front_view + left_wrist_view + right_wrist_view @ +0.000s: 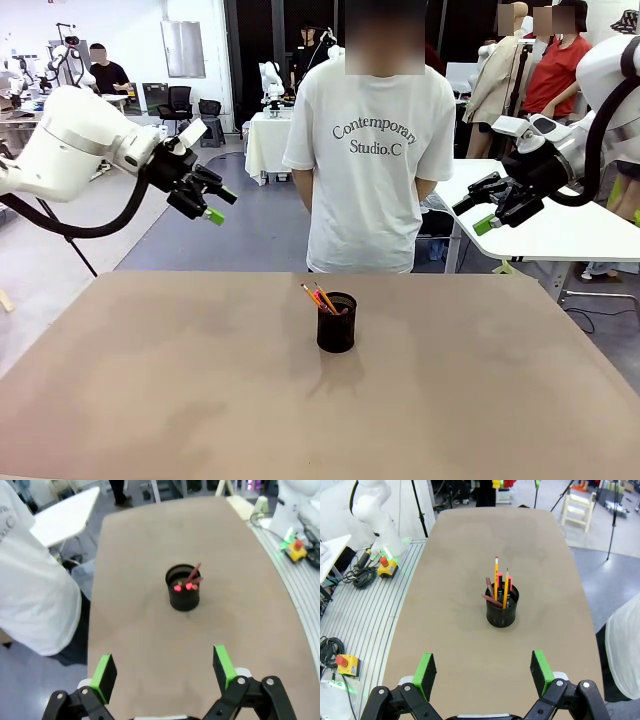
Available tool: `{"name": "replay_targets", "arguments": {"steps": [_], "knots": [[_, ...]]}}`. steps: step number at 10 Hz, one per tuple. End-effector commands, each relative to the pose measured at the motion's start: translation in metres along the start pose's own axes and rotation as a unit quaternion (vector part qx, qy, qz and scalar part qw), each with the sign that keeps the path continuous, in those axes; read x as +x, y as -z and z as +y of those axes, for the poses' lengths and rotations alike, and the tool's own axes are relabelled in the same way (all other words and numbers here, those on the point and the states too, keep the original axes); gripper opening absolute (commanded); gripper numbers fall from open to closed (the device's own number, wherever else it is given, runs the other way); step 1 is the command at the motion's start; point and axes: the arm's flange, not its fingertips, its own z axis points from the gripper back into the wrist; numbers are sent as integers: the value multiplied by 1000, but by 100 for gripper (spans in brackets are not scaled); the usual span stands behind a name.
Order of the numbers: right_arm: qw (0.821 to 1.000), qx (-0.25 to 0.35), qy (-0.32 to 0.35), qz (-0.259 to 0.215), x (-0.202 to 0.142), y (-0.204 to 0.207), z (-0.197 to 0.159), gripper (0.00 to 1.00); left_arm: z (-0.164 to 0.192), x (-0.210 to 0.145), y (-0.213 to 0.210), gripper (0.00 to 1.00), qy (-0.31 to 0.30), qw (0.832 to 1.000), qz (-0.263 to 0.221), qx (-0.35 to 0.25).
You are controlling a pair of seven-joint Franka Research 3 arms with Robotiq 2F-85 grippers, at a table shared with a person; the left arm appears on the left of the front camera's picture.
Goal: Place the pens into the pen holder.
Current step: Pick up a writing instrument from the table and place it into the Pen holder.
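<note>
The black mesh pen holder stands upright near the middle of the brown table. The pens stick out of it, leaning to the left. From the right wrist the pen holder holds yellow pencils, a dark red pen and a red-ended marker, the pens. The pen holder also lies ahead of the left wrist. My left gripper hangs open, high above the table's left side. My right gripper is open too, raised off to the right. Both hold nothing.
A person in a white T-shirt stands at the far edge of the table, hands behind the back. A white table stands behind on the right. Rails with yellow button boxes run along the robot's side.
</note>
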Motion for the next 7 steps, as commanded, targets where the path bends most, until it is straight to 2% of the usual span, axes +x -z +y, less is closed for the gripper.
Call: {"name": "replay_targets", "arguments": {"steps": [1,2,5,7], "knots": [[1000,3,7,1,5,-1,0,100,-7,2,-20,100,-15,999,44,-8],[1000,3,7,1,5,-1,0,100,-15,2,-29,100,-26,997,67,-1],[1000,3,7,1,5,-1,0,100,-29,9,-45,100,-12,997,73,22],[1000,3,7,1,5,-1,0,100,-37,9,-47,100,-35,996,77,14]]}}
